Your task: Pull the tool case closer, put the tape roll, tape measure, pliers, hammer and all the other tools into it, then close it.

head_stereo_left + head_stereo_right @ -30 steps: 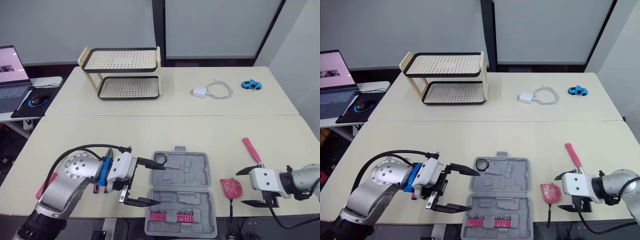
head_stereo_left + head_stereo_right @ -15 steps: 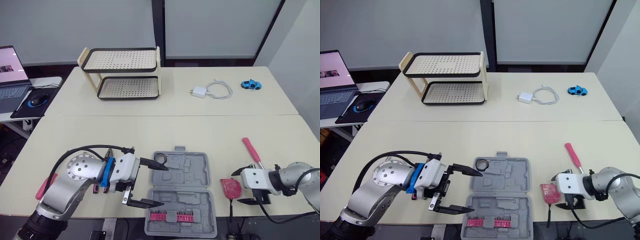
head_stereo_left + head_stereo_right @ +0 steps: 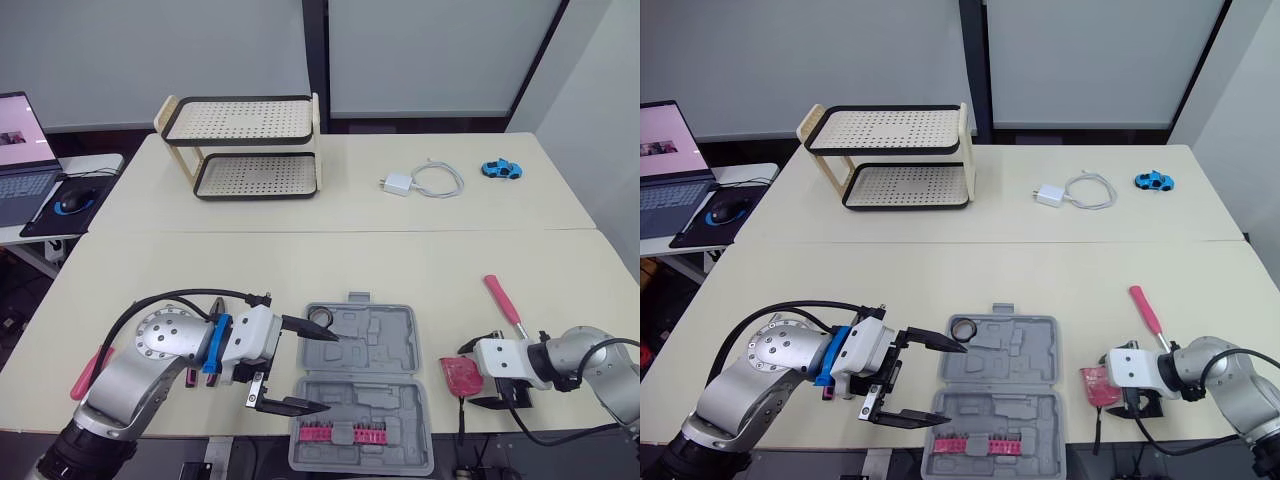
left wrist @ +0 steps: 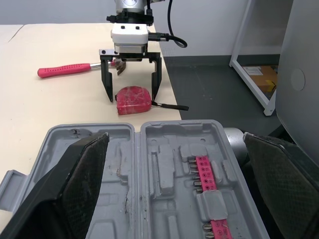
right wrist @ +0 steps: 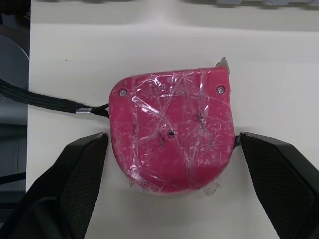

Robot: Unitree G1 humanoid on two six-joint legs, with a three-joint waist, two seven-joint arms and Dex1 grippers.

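Observation:
The grey tool case point(image 3: 385, 345) lies open at the table's front edge, with the tape roll point(image 3: 320, 318) in its far left corner and a strip of red bits point(image 3: 345, 432) in the near half. My left gripper point(image 3: 326, 372) is open at the case's left side, one finger over each half. To the case's right, my right gripper point(image 3: 470, 374) is open and straddles the red tape measure point(image 5: 172, 134), a finger on each side; touch is unclear. A red-handled tool point(image 3: 502, 300) lies farther back. Pliers point(image 3: 196, 376) lie partly hidden behind my left arm.
A two-tier rack point(image 3: 245, 150), a white charger with cable point(image 3: 415, 182) and a blue toy car point(image 3: 503, 169) sit on the far table. A laptop point(image 3: 20, 150) and mouse point(image 3: 75, 200) are at far left. A pink handle point(image 3: 85, 375) lies by the left edge.
My right gripper has moved left and now has the tape measure between its fingers. The left gripper has shifted only slightly by the case.

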